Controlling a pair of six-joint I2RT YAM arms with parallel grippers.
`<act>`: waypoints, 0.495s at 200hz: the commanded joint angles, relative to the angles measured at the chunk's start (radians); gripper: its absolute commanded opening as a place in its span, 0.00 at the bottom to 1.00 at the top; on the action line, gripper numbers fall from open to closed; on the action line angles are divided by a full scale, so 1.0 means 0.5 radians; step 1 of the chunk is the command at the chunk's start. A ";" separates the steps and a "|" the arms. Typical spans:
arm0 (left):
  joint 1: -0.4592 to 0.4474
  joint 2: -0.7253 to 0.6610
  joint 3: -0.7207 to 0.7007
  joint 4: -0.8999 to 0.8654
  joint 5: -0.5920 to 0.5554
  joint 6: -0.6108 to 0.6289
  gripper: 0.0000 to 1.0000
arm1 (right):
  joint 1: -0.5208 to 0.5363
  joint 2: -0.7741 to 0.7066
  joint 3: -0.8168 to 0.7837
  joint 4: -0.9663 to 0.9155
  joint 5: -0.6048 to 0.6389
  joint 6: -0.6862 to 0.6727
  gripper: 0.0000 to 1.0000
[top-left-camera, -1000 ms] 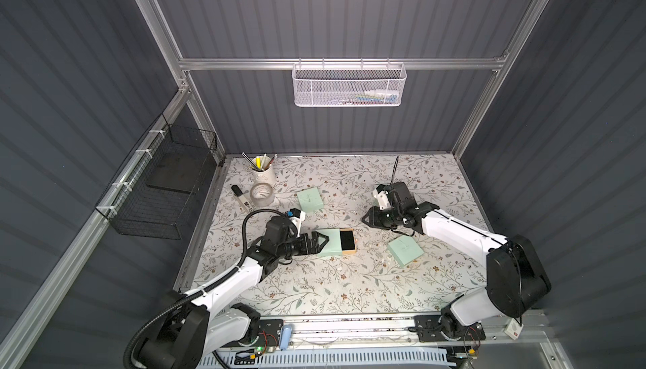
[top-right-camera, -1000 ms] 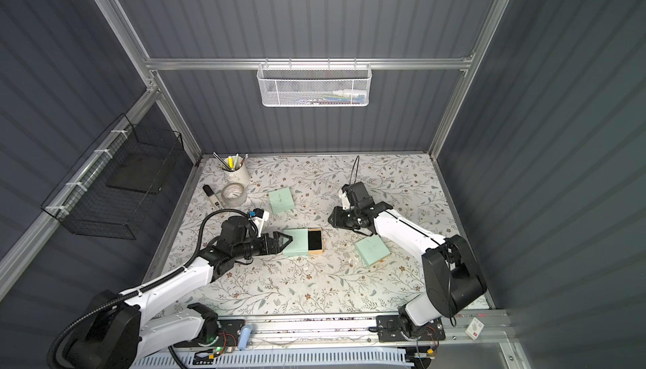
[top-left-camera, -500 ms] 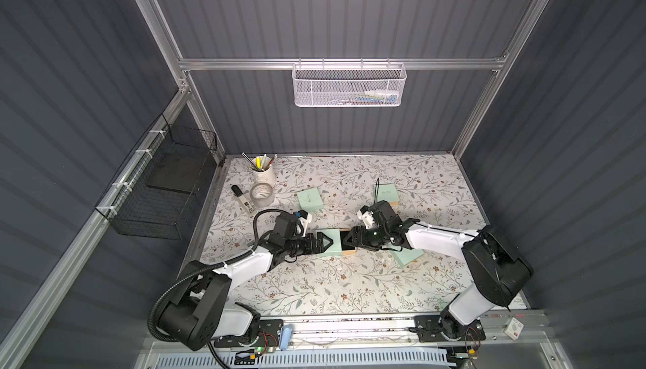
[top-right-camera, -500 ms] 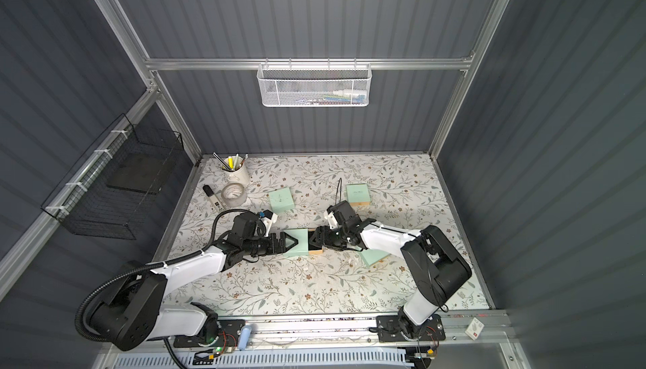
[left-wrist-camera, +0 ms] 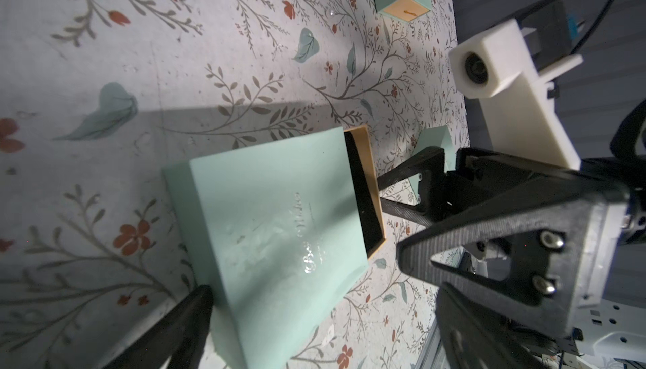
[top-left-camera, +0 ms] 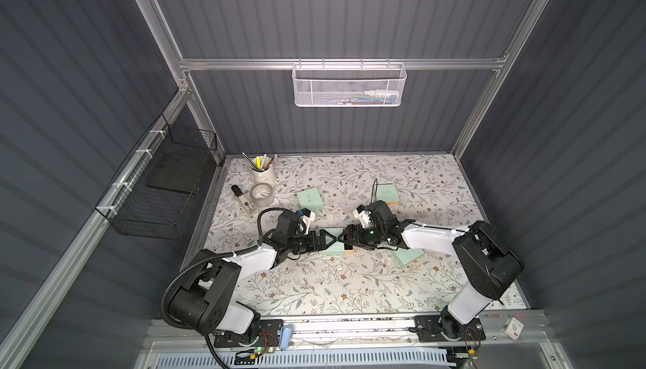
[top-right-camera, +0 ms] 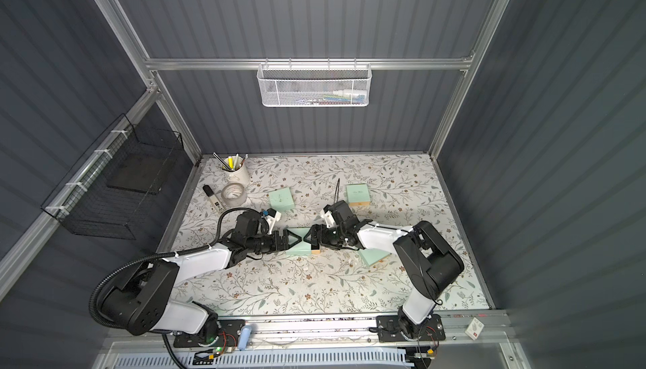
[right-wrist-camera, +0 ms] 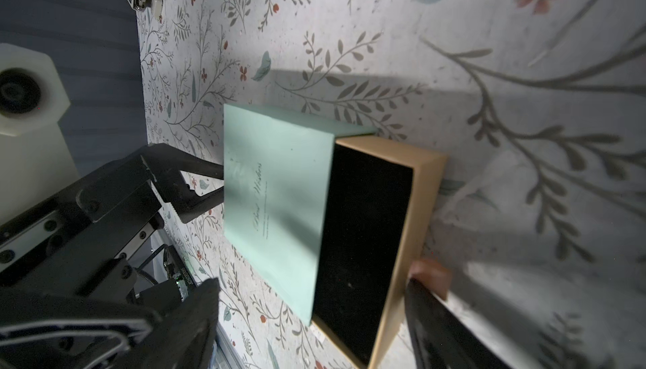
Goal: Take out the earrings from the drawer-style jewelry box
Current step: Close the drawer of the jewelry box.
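Left gripper (top-left-camera: pixel 323 240) and right gripper (top-left-camera: pixel 346 241), both open at the jewelry box (top-left-camera: pixel 332 249), should pin its sleeve (right-wrist-camera: pixel 276 192) and push its drawer (right-wrist-camera: pixel 419 210) back in.

A cursive line is printed across the top of the box (right-wrist-camera: pixel 276 175) and can be read in the right wrist view as "Best Wishes"; a finer line beneath it is too small to be read. In the left wrist view the same script is shown in silver (only partly legible, smeared midway). Print on a second box (top-left-camera: pixel 387 193) and the label of the tube (top-left-camera: pixel 244 203) cannot be made out.
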 commanded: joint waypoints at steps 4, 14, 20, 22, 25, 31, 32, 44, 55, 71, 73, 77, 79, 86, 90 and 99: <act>0.007 0.033 0.037 0.095 0.068 -0.045 1.00 | 0.016 0.033 0.001 0.096 -0.037 0.021 0.85; 0.006 0.037 0.033 0.107 0.067 -0.050 1.00 | 0.022 0.037 0.005 0.112 -0.039 0.026 0.86; 0.006 0.040 0.031 0.112 0.067 -0.049 1.00 | 0.023 0.040 0.007 0.120 -0.041 0.029 0.86; 0.006 0.042 0.031 0.115 0.067 -0.050 1.00 | 0.023 0.043 0.007 0.122 -0.042 0.029 0.87; 0.006 0.045 0.032 0.116 0.067 -0.053 1.00 | 0.027 0.045 0.010 0.125 -0.041 0.029 0.87; 0.006 0.050 0.031 0.123 0.070 -0.056 1.00 | 0.029 0.049 0.014 0.129 -0.041 0.032 0.88; 0.006 0.051 0.030 0.123 0.071 -0.057 1.00 | 0.028 0.050 0.014 0.129 -0.042 0.032 0.88; 0.008 0.062 0.025 0.144 0.079 -0.071 1.00 | 0.031 0.056 0.017 0.144 -0.043 0.034 0.89; 0.006 0.072 0.021 0.172 0.087 -0.085 1.00 | 0.032 0.061 0.020 0.153 -0.046 0.035 0.90; 0.006 0.087 0.019 0.194 0.095 -0.095 1.00 | 0.035 0.070 0.026 0.168 -0.051 0.035 0.92; 0.007 0.088 0.020 0.194 0.095 -0.096 1.00 | 0.034 0.074 0.027 0.169 -0.054 0.035 0.92; 0.006 0.091 0.018 0.199 0.095 -0.098 1.00 | 0.035 0.079 0.029 0.171 -0.057 0.035 0.92; 0.006 0.093 0.020 0.200 0.094 -0.098 1.00 | 0.034 0.080 0.031 0.172 -0.059 0.035 0.92; 0.006 0.098 0.024 0.206 0.094 -0.099 1.00 | 0.035 0.087 0.035 0.177 -0.065 0.033 0.92; 0.006 0.101 0.023 0.206 0.094 -0.098 1.00 | 0.035 0.091 0.035 0.183 -0.067 0.035 0.93; 0.006 0.112 0.024 0.211 0.097 -0.098 1.00 | 0.037 0.099 0.035 0.199 -0.075 0.035 0.93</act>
